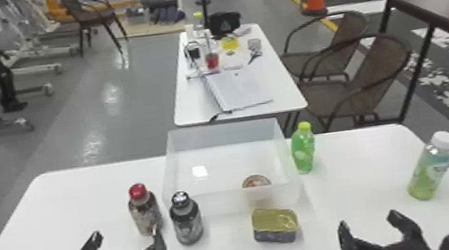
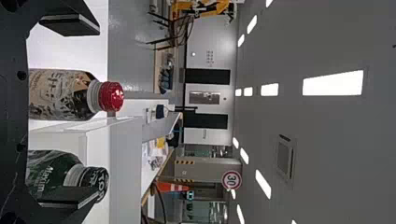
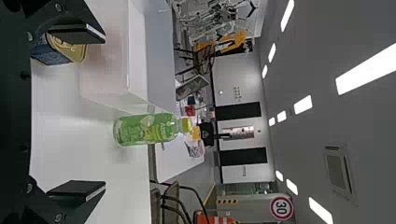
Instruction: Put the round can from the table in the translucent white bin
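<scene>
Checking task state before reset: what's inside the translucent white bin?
The bin holds a round can near its front wall. The can's top shows over that wall; the rest is a blur through it, so the base can't be judged.

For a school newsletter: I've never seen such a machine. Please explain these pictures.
This is a robot with two black arms, each ending in a tool. One picture looks down from its head; the two sideways ones come from its wrists. On the white table stands a translucent white bin with the round can inside. A rectangular can sits in front. Near the bin's front left corner are a red-capped bottle and a black-capped bottle; to its right, a yellow-capped bottle and, farther right, a white-capped bottle. The left tool and right tool are open and empty.
</scene>
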Controlling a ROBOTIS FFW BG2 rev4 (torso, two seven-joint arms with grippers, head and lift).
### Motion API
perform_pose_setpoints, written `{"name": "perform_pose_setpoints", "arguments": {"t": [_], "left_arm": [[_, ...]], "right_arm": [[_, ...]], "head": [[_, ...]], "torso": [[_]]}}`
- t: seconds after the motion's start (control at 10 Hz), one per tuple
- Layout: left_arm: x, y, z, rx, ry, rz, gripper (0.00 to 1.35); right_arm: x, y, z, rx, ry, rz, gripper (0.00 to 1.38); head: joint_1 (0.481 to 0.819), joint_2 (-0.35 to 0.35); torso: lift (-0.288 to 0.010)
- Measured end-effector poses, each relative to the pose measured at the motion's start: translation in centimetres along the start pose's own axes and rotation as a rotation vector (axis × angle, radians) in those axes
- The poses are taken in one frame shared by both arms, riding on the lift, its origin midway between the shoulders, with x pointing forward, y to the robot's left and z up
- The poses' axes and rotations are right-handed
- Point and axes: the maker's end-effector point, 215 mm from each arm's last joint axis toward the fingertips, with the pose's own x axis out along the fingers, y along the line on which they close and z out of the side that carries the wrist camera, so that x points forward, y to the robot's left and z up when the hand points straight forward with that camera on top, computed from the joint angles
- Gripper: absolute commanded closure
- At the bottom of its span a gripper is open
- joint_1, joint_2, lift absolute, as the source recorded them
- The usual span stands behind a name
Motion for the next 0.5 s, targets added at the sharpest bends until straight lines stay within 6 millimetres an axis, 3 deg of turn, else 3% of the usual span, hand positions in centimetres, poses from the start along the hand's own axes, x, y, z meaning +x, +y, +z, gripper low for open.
{"name": "perform_pose_setpoints", "arguments": {"t": [0.5], "left_arm": [[-0.04, -0.02, 0.14, 0.008, -0.004, -0.002, 0.10]], "right_arm": [[0.17, 0.01, 0.00, 0.001, -0.001, 0.003, 0.18]], "head": [[0.549, 0.000]], "torso": [[-0.100]]}}
